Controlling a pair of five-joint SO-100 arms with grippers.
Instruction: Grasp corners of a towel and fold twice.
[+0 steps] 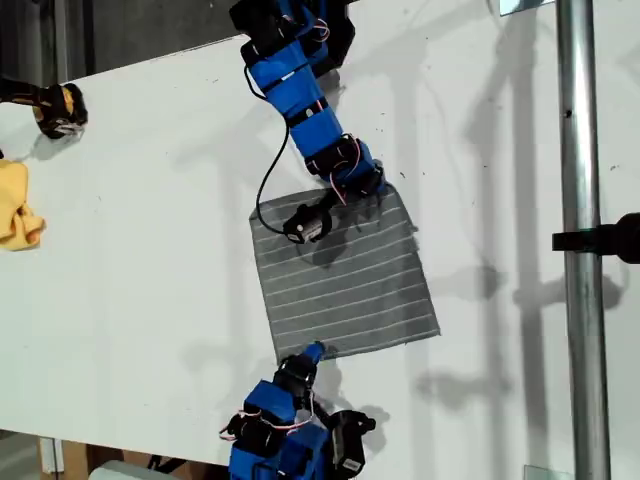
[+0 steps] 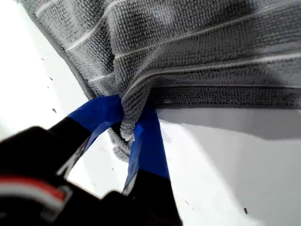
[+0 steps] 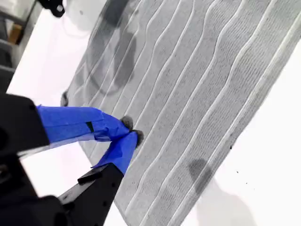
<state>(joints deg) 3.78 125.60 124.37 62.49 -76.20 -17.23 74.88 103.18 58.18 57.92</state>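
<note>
1. Towel (image 1: 350,280) placement: the grey striped cloth lies spread almost flat on the white table (image 1: 150,250), just right of centre in the exterior view. Its stripes run across the frame.
2. My first gripper (image 2: 129,136) comes in from the bottom edge of the exterior view (image 1: 313,350), at the towel's lower-left corner (image 2: 123,141). Its blue jaws are clamped narrow on that corner. The hem is bunched into a thick twist between them, and the cloth beside it is puckered upward.
3. My second gripper (image 3: 130,132) reaches down from the top of the exterior view (image 1: 372,185) and sits over the towel's upper edge, toward the upper-right corner. Its jaws are drawn nearly together, with bare dark grey fingertips. They are empty, above the cloth.
4. Step in hand, as I judge it: securing the grasps for the first fold. No fold has been made yet, and the cloth is a single layer.
5. The next move calls for:
   - a firm hold by both grippers;
   - lifting only enough to clear the table;
   - carrying the held edge across to the opposite edge with the two grippers level, so that the stripes line up and the cloth does not skew.
</note>
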